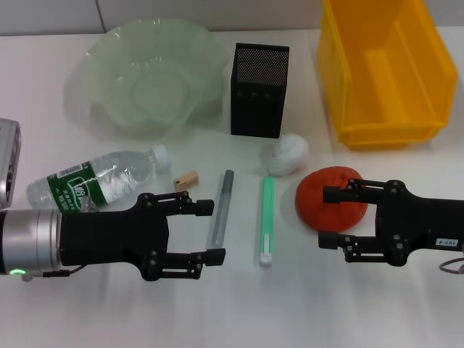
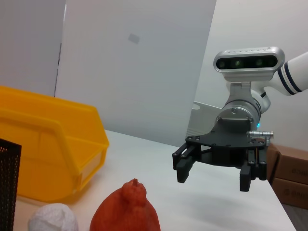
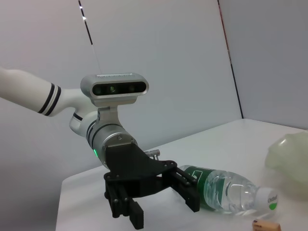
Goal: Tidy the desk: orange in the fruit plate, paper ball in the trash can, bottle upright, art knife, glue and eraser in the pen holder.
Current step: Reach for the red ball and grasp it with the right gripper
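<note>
The orange (image 1: 328,177) lies on the white table, right of centre, and also shows in the left wrist view (image 2: 126,209). My right gripper (image 1: 328,217) is open, its jaws reaching over the orange's right side from the right; it also shows in the left wrist view (image 2: 216,175). The paper ball (image 1: 288,154) lies just behind the orange. The bottle (image 1: 101,177) lies on its side at the left. The tan eraser (image 1: 187,178), the grey art knife (image 1: 220,208) and the green glue stick (image 1: 267,220) lie mid-table. My left gripper (image 1: 210,230) is open over the knife's near end.
The pale green fruit plate (image 1: 109,54) stands at the back left, the black mesh pen holder (image 1: 259,89) at the back centre, the yellow trash can (image 1: 348,80) at the back right. A grey device (image 1: 7,159) sits at the left edge.
</note>
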Tool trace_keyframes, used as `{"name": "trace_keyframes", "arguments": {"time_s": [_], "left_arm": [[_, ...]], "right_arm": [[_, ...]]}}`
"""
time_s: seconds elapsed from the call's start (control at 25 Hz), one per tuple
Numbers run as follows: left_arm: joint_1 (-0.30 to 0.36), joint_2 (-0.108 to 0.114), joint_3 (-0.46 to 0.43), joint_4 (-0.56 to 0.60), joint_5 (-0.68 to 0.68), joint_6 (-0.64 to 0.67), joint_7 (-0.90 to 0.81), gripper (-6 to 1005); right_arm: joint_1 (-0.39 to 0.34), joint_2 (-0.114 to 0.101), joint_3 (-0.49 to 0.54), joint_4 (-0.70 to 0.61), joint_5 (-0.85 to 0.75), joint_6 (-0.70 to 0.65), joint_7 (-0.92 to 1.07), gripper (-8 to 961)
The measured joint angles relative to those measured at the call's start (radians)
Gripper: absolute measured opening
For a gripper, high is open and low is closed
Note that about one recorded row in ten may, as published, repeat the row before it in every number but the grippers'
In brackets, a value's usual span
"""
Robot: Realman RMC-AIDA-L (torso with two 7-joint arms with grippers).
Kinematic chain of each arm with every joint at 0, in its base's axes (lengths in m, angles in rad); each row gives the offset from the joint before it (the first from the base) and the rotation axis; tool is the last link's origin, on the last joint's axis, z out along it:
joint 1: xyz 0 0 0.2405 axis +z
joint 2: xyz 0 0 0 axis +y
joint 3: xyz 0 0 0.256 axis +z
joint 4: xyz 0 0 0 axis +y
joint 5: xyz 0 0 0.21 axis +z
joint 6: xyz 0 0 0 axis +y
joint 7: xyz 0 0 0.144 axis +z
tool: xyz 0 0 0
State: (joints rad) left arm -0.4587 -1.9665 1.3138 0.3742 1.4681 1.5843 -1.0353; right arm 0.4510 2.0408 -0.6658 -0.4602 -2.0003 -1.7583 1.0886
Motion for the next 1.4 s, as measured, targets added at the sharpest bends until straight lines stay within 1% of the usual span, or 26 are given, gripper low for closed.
{"name": "trace_keyframes", "arguments": {"time_s": [0.84, 0.96, 1.2, 1.4], "left_arm": [[0.0, -0.002, -0.001, 0.0, 0.0, 0.001, 0.0, 768], [0.0, -0.002, -0.005, 0.0, -0.002, 0.001, -0.001, 766], [0.006, -0.002, -0.016, 0.0, -0.004, -0.006, 0.021, 761], [0.009, -0.002, -0.045, 0.0, -0.004, -0.014, 0.025, 757]], "right_arm": [[0.017, -0.005, 0.002, 0.0, -0.009, 0.001, 0.003, 752], [0.017, -0.007, 0.013, -0.005, -0.005, -0.015, 0.009, 752], [0.007, -0.012, 0.072, -0.119, 0.001, -0.063, 0.137, 751], [0.009, -0.016, 0.105, -0.202, 0.0, -0.06, 0.24, 751]]}}
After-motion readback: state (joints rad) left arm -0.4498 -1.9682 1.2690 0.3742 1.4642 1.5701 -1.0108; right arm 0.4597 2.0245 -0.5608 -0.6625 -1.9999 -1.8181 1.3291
